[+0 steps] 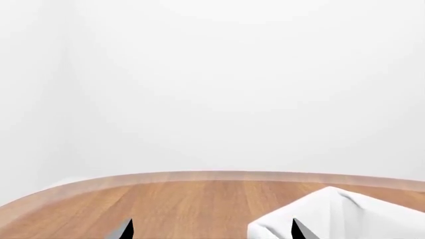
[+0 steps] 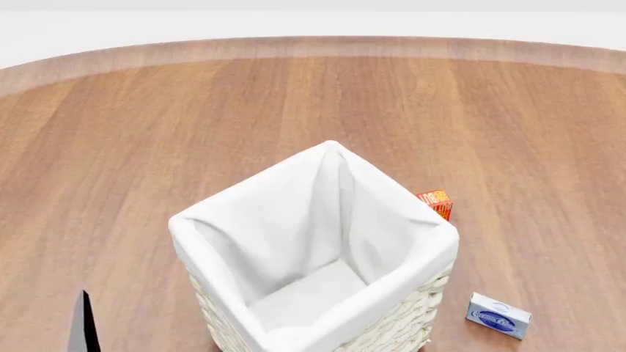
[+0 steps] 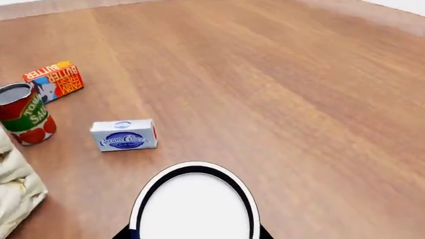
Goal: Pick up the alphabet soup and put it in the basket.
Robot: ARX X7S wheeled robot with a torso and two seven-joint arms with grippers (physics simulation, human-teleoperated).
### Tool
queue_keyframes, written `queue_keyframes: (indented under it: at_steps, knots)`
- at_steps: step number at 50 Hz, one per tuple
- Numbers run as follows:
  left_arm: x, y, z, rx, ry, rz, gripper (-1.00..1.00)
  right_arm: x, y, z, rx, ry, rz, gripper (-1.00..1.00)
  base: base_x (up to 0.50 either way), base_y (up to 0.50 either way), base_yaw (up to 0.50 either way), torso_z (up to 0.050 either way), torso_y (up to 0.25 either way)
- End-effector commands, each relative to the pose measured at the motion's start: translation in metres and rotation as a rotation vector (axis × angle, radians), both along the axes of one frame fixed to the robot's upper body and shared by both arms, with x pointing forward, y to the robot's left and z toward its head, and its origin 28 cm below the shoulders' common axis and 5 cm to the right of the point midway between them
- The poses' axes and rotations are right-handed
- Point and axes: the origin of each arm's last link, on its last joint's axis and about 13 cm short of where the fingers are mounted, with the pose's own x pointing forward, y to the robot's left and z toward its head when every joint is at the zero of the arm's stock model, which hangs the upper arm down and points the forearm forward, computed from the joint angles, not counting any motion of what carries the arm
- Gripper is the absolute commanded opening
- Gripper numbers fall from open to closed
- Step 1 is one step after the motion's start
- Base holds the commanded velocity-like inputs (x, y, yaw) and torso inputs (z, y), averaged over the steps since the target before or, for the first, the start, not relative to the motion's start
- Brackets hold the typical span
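The alphabet soup shows only in the right wrist view, as a silvery-white flat top with a dark rim and a sliver of blue label. It sits between the black jaws of my right gripper, which is shut on it and holds it above the wooden floor. The basket is tall, cream wicker with a white cloth lining, and stands at the middle front of the head view. Its wicker corner shows in the right wrist view. My left gripper is open and empty beside the basket's cloth rim.
A red tomato sauce can, an orange-red butter carton and a small blue-and-white cream cheese box stand on the floor by the basket. The carton and box lie to the basket's right. A pale wall bounds the floor.
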Motion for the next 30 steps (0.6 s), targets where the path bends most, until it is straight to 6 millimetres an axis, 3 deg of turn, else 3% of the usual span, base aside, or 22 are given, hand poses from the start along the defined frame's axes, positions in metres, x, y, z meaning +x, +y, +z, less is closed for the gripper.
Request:
queue_keyframes:
  at_steps: [1,12,22,30]
  knots:
    - [0.005,0.001,0.003,0.012,-0.022,-0.024,1.00,0.004,-0.001,0.046,-0.052,-0.144,0.054,-1.00,0.00,0.00,0.00,0.000,0.000]
    - [0.004,0.001,0.004,0.011,-0.024,-0.025,1.00,0.008,-0.003,0.096,-0.094,-0.255,0.059,-1.00,0.00,0.00,0.00,0.000,0.000]
    - [0.004,0.001,0.006,0.008,-0.024,-0.025,1.00,0.023,-0.003,0.160,-0.173,-0.403,0.101,-1.00,0.00,0.00,0.00,0.000,0.000]
    - [0.003,0.001,0.006,0.011,-0.022,-0.024,1.00,0.034,0.001,0.183,-0.200,-0.439,0.123,-1.00,0.00,0.00,0.00,0.000,0.000]
